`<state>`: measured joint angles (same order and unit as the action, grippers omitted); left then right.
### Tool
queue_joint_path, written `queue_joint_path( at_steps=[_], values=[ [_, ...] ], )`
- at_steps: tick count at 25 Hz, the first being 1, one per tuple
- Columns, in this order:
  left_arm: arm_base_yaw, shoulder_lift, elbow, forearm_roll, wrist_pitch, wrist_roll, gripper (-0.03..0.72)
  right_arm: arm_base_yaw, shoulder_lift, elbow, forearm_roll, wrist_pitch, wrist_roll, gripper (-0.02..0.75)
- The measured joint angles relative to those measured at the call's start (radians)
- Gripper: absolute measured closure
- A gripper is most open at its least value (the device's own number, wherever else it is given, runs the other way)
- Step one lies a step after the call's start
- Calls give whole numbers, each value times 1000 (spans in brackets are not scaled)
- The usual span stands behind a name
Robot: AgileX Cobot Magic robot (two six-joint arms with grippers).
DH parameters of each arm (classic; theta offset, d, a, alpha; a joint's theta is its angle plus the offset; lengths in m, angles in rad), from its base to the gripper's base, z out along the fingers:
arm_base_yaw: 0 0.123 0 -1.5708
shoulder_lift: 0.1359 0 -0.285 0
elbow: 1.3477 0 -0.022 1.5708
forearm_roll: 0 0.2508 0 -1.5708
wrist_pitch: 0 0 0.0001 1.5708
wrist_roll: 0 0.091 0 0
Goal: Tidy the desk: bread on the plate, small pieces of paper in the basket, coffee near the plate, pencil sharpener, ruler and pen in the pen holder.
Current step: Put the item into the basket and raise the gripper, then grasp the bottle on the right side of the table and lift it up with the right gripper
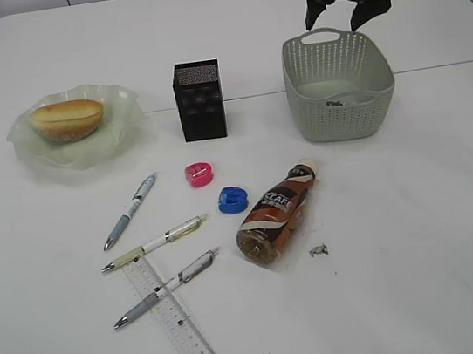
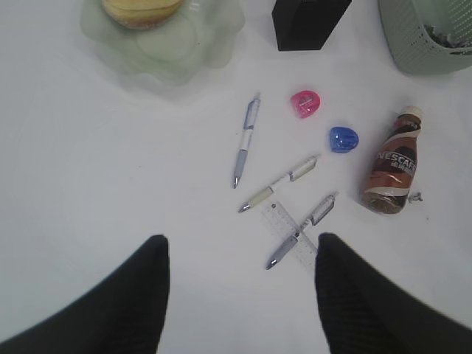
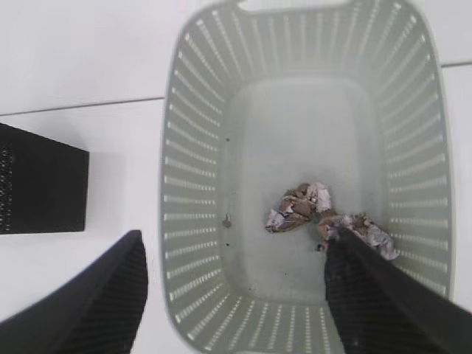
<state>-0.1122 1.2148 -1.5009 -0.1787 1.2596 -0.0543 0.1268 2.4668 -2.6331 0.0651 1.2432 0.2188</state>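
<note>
1. White tabletop [image 1: 444,271], ext view; task items spread across centre and left of frame.
2. Bread [image 1: 67,119] on pale green plate [image 1: 128,126], upper left of ext view.
3. Black mesh pen holder [image 1: 199,100] upright, upper centre, between plate and basket.
4. Grey-green slotted basket [image 1: 344,118] upper right; in rt wrist view 2 crumpled paper bits [image 3: 299,207] and [image 3: 365,228] on basket floor, lower right part.
5. Right gripper [image 1: 353,4] hanging above basket's far rim, top right of ext view; fingers [image 3: 383,295] spread wide in wrist view, nothing held.
6. Left gripper [image 2: 240,295] bottom of lft wrist view, high over table; fingers well apart, empty. Not seen in ext view.
7. Coffee bottle [image 1: 277,215] lying on side, centre-right, cap toward upper right, well apart from plate.
8. Small paper scrap [image 1: 319,251] on table just right of bottle's base.
9. Pink sharpener [image 1: 200,174] and blue sharpener [image 1: 232,199] near each other, centre, just left of bottle.
10. Three pens lower left of centre: blue-grey pen [image 1: 131,210], yellowish pen [image 1: 153,243], third pen [image 1: 166,289] lying across ruler.
11. Clear ruler [image 1: 170,315] flat on table, lower left-centre, running toward bottom edge, touching third pen.
</note>
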Motion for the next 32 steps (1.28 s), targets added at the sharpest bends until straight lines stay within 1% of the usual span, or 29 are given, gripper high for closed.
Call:
queue_joint_path(
  at_steps=[5, 10, 13, 16, 20, 27, 32],
  values=[
    [0, 0, 0, 0, 0, 0, 230, -2, -39, -5, 23, 9, -66, 190],
    [0, 0, 0, 0, 0, 0, 230, -2, -146, 3, 60, 12, -84, 190],
    [0, 0, 0, 0, 0, 0, 230, -2, -236, 44, 66, 12, -86, 192],
    [0, 0, 0, 0, 0, 0, 230, -2, -341, 128, 68, 14, -82, 192],
    [0, 0, 0, 0, 0, 0, 230, -2, -511, 306, 46, 14, -82, 197],
    [0, 0, 0, 0, 0, 0, 230, -2, -839, 693, -118, 18, -79, 193],
    [0, 0, 0, 0, 0, 0, 230, -2, -1055, 1035, -136, 18, -47, 201]
  ],
)
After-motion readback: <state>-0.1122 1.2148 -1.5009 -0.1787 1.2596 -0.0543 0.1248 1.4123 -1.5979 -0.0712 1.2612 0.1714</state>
